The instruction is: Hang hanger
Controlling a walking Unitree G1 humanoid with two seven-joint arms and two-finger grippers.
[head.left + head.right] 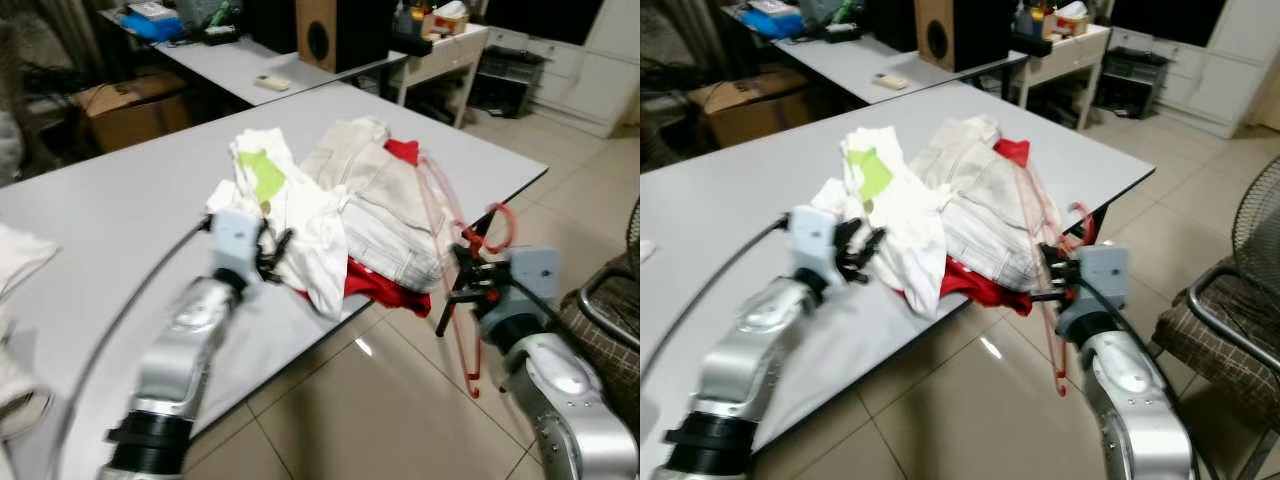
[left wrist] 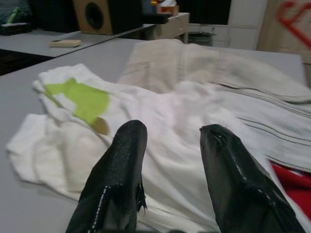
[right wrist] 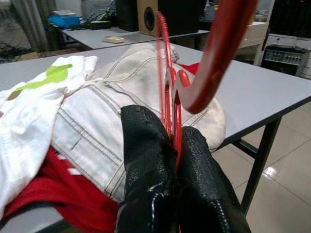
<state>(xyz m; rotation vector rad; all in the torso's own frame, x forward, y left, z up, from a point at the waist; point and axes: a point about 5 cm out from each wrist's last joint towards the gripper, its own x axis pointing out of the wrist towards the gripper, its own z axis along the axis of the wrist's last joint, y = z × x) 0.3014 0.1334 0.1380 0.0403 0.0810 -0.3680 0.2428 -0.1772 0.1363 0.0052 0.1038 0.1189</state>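
A grey worktop [image 1: 120, 210] carries a heap of clothes: a white shirt [image 1: 290, 215] with a green patch, a cream garment [image 1: 385, 215] beside it and touching it, and a red cloth [image 1: 385, 288] under both, hanging over the edge. Behind stands a 2nd grey table [image 1: 240, 62] with a small beige object [image 1: 271, 83] and a wooden speaker [image 1: 325, 32]. A cardboard box [image 1: 130, 105] sits on the floor at the left. The floor [image 1: 380, 400] has shiny beige tiles. A chair [image 1: 1230, 310] stands at the right.

Red garment [image 1: 385, 285] mostly hidden beneath white clothes [image 1: 330, 215]
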